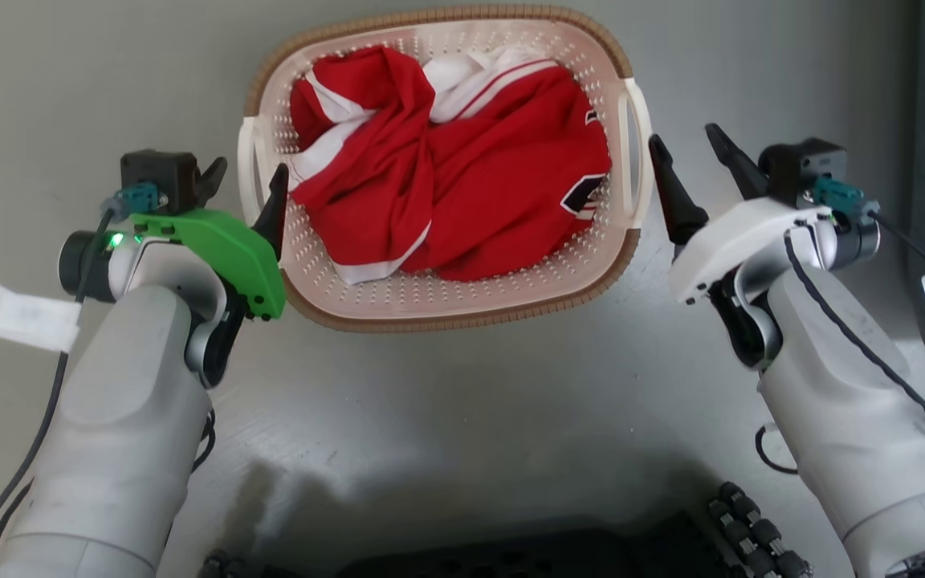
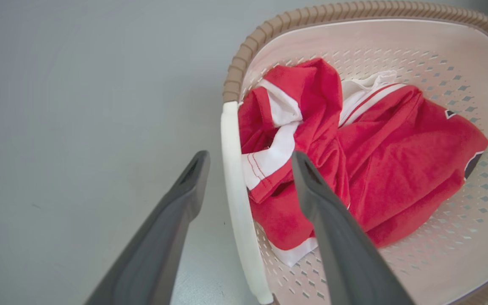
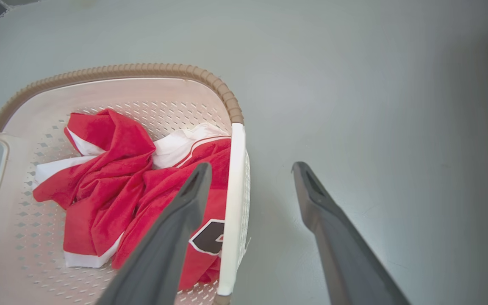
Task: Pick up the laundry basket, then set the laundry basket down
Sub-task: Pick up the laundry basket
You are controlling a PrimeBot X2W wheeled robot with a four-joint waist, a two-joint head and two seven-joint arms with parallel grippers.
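Red clothing (image 1: pixel 495 185) lies inside the laundry basket (image 1: pixel 446 321). Left gripper (image 1: pixel 247 181) and right gripper (image 1: pixel 685 140) gape at its handles (image 1: pixel 637 152).

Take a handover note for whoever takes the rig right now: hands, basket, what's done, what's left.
Left hand: open, its fingers straddling the left handle of the laundry basket, not closed on it.
Right hand: open, straddling the right handle the same way.
Basket: sits on the grey floor with a red-and-white garment inside.
Done: both hands are lined up at the handles.
Left: close both hands, lift, then set it down.
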